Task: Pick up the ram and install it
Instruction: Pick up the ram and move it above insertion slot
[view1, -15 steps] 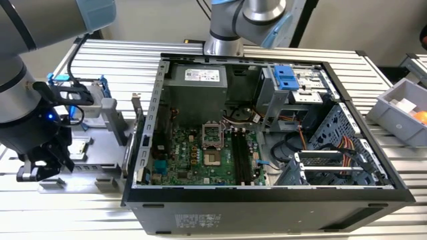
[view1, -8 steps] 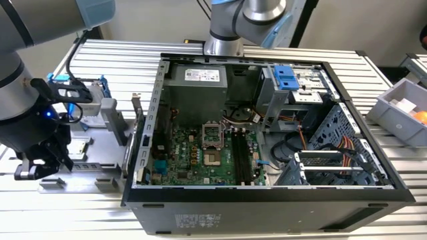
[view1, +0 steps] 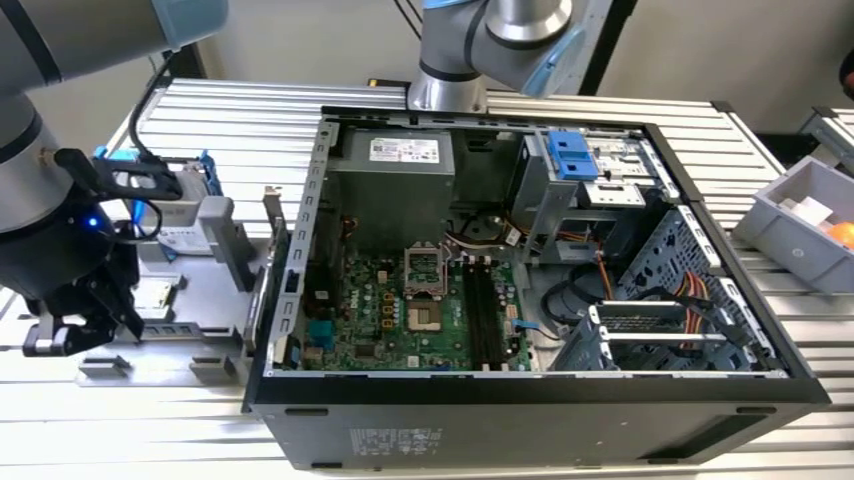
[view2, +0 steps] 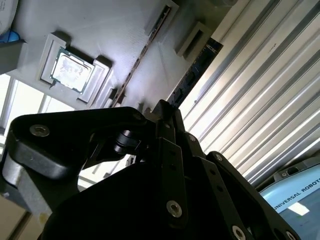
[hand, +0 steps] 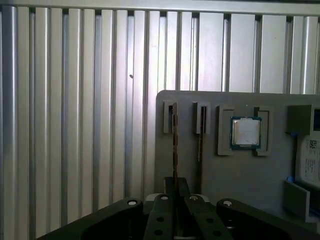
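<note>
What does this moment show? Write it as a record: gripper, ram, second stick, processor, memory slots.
gripper: low over the grey tray, at one end of the ram
ram: held on edge in the gripper, lifted out of its tray holder
second stick: on edge in the neighbouring holder
processor: flat in its tray pocket
memory slots: in the open case, look empty

The ram (hand: 175, 145) stands on its edge, thin and dark, held by the gripper above the grey holder (hand: 240, 180).

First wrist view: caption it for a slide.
Black gripper at a thin, edge-on ram stick above a grey holder, near a square processor chip.
</note>
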